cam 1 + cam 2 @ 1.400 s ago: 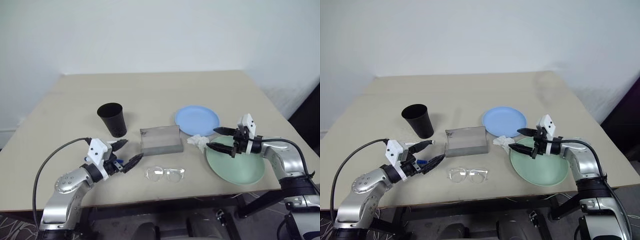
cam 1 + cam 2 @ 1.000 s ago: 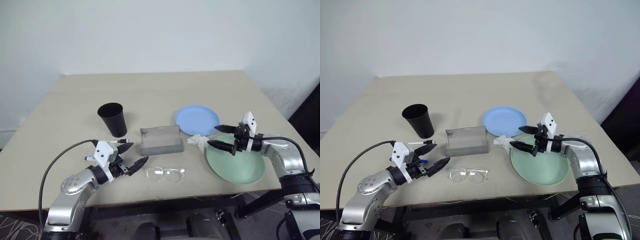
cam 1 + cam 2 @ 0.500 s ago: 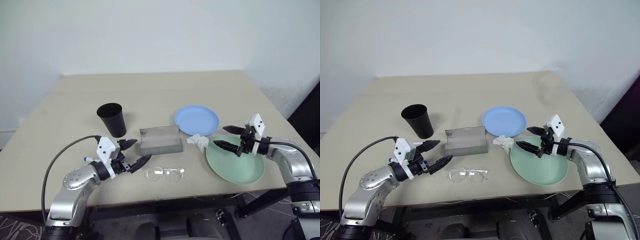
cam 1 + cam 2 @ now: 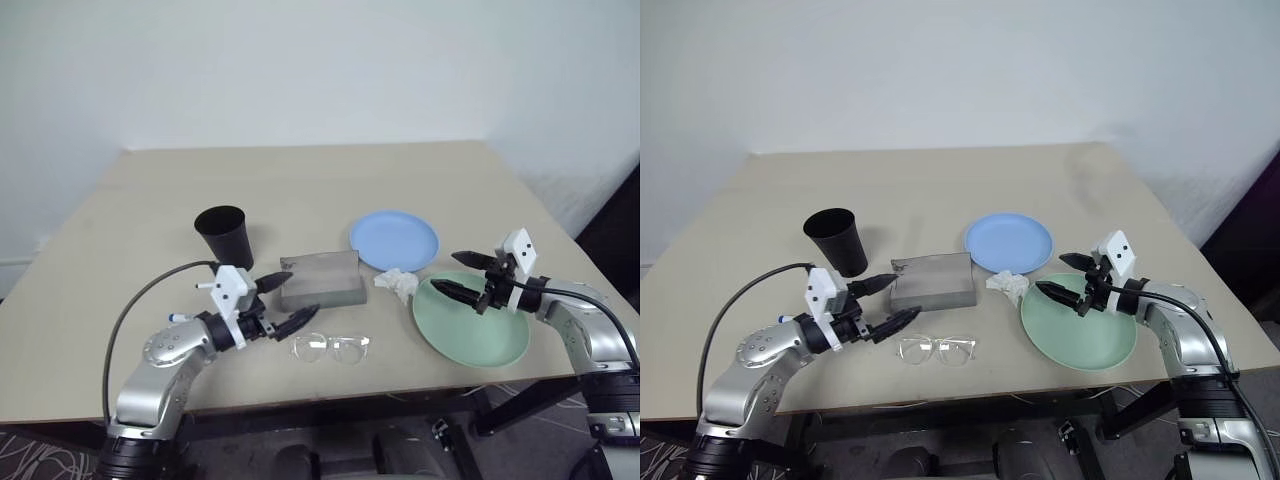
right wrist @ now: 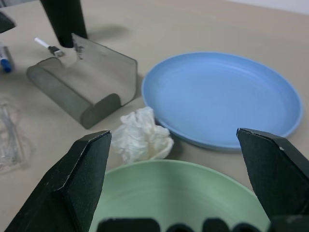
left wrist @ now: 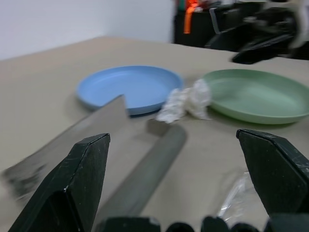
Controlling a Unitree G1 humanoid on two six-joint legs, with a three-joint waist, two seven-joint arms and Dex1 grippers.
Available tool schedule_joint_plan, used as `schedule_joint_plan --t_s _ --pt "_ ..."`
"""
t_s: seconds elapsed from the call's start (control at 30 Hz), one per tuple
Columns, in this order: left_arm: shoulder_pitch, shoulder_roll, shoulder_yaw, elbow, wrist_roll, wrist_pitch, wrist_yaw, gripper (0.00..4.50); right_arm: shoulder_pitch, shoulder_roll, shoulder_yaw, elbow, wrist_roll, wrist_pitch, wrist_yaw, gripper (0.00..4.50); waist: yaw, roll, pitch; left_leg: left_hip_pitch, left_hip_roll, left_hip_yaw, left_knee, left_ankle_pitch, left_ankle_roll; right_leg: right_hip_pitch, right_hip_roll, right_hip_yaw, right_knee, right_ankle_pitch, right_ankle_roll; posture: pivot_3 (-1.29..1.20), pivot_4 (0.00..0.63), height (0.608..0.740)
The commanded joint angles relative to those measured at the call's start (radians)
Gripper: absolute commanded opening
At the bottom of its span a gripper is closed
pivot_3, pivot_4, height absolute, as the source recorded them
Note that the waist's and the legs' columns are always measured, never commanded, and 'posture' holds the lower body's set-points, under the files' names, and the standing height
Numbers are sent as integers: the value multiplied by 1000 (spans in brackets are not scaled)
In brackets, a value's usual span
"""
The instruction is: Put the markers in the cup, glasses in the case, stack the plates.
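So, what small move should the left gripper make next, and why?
Probably ease the left gripper, open and empty, down toward the glasses lying on the table just beside it, and close on the frame. The case stands open right behind them, ready to receive them.

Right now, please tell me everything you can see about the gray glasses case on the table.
The gray case is a matte, box-like glasses case lying open near the middle of the table. Its flat lid stands up behind a rounded lower half, and it looks empty. It sits between the black cup and the blue plate, behind the glasses. Nothing touches it; the open left gripper hovers close by.
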Motion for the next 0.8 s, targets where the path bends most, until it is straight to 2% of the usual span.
schedule_joint_plan --t_s 0.03,0.53,0.8 --pt "-26 -2 -9 -65 -20 16 3 4458 -43 -30 -44 36 2 -12 -9 4500 0 0 0 0 0 0 0 0 0 0 0 0 0 0 0 0 0 740" --pt "-12 -24 -65 -167 -54 87 22 4458 -168 -121 -60 435 -39 11 28 4500 -2 0 0 2 0 2 1 0 0 2 0 2 0 0 0 0 0 740" --pt "-9 -10 -81 -170 -75 117 -12 4458 -182 -161 -73 548 -25 59 105 4500 -2 0 0 2 -1 2 1 0 0 3 0 4 -1 0 0 0 0 740"
